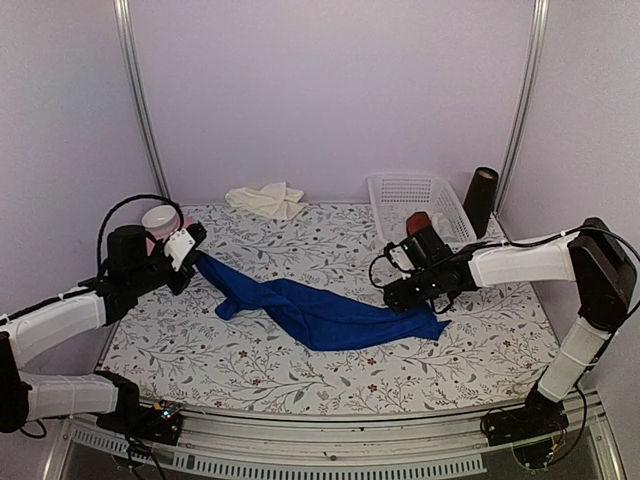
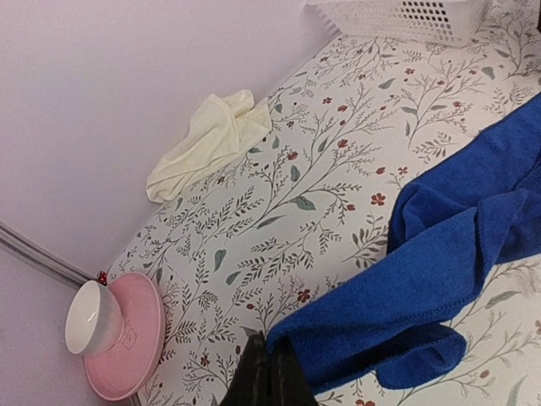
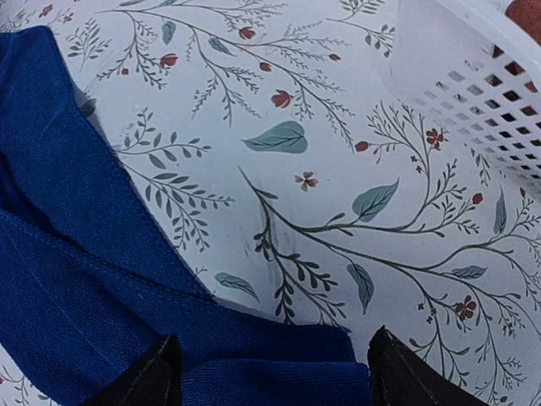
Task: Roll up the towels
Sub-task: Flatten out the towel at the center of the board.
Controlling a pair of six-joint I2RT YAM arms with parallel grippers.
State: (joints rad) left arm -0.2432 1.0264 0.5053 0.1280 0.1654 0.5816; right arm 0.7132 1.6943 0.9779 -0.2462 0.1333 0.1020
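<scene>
Your left jaws are clenched on one corner of the blue towel, close to the left edge of the counter. From there the towel runs as a crumpled, twisted band across the middle of the counter toward the right edge.

Your right jaws are released and spread wide over the towel's other end. One finger stands on each side of that corner, which lies flat between them. You cannot tell whether the fingertips touch the cloth.

The cream towel lies bunched at the far edge, left of the middle and well apart from the blue one.

A white basket sits in the far right corner with a dark red roll inside. A dark cylinder stands upright just beside it. A pink plate carrying a white bowl is at the far left corner.
</scene>
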